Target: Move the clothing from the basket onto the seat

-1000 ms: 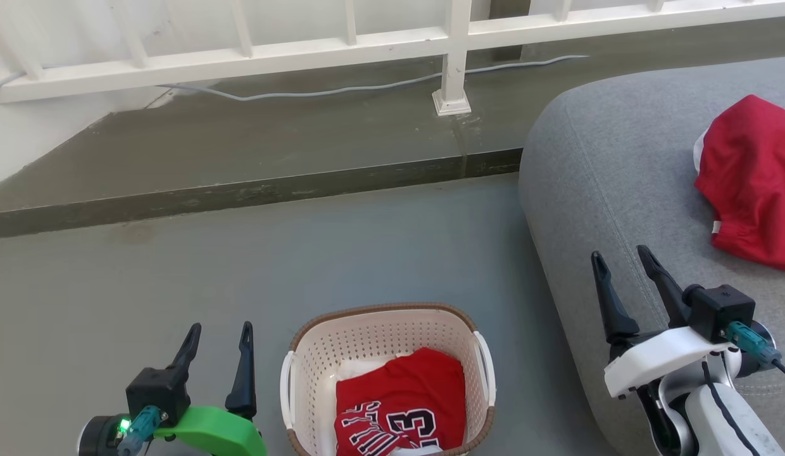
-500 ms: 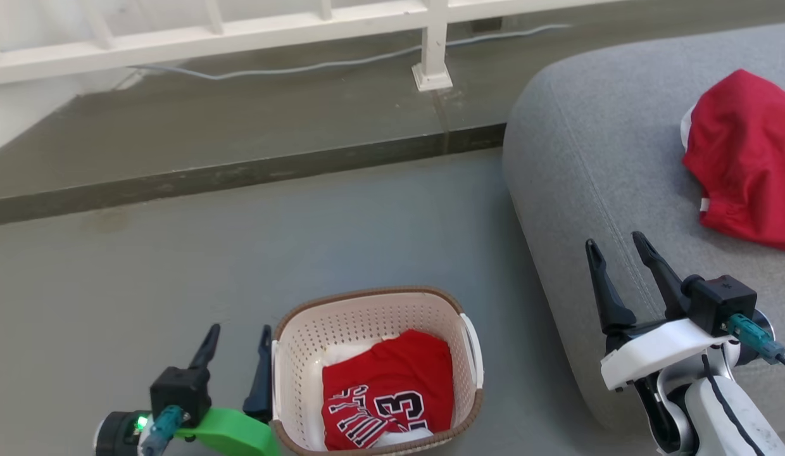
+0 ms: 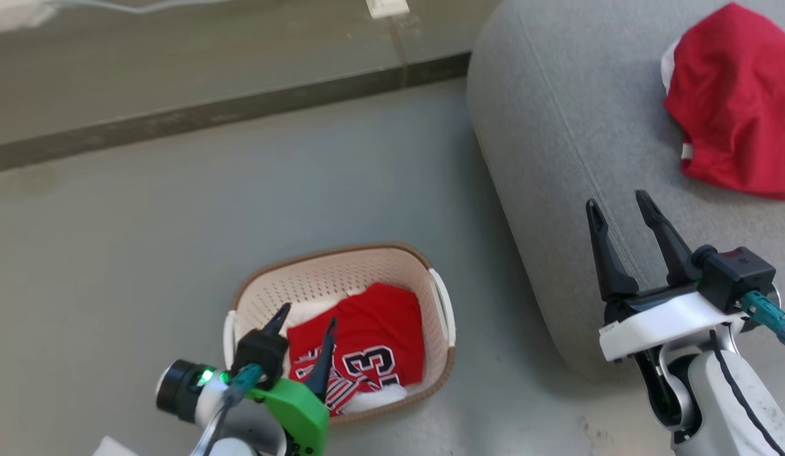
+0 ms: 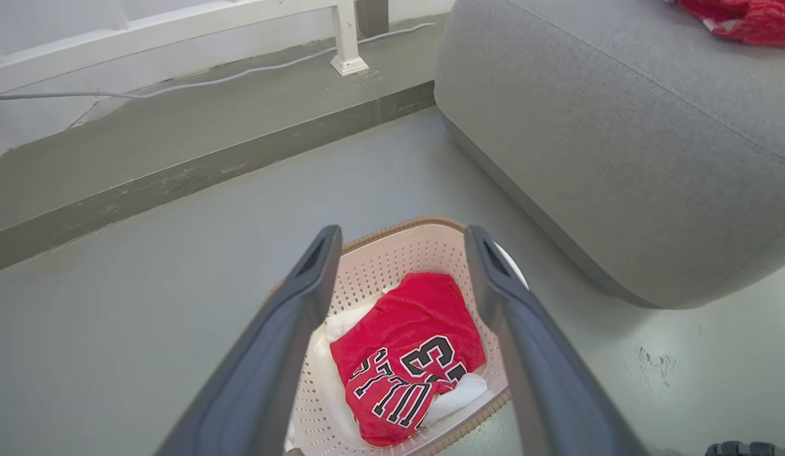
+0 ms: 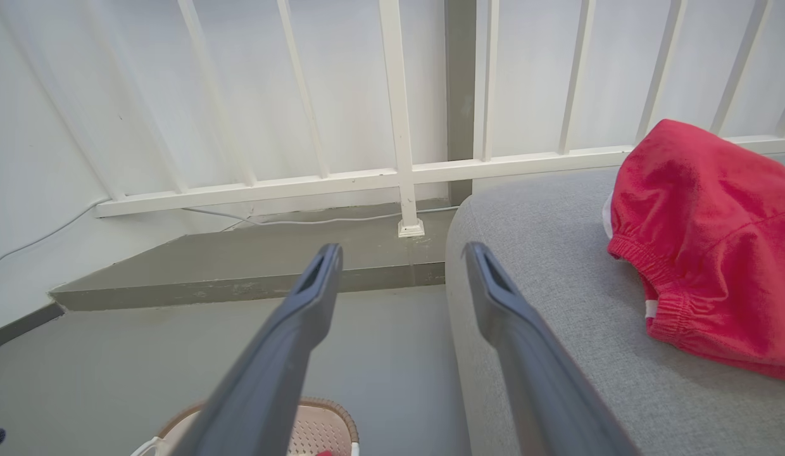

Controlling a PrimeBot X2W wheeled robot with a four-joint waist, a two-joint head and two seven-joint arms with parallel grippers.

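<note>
You have a red jersey (image 3: 380, 329) with black-and-white lettering and a 23 in your cream, perforated basket (image 3: 329, 278), brown at the rim, white at the handles. A second plain red garment (image 3: 734, 95) with white trim lies on the grey woven seat (image 3: 557, 158). The floor (image 3: 177, 221) is dull grey-green.

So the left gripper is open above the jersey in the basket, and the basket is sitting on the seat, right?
Not quite: the basket stands on the floor beside the seat, as the head view shows. The left gripper is open above the jersey in it.
</note>
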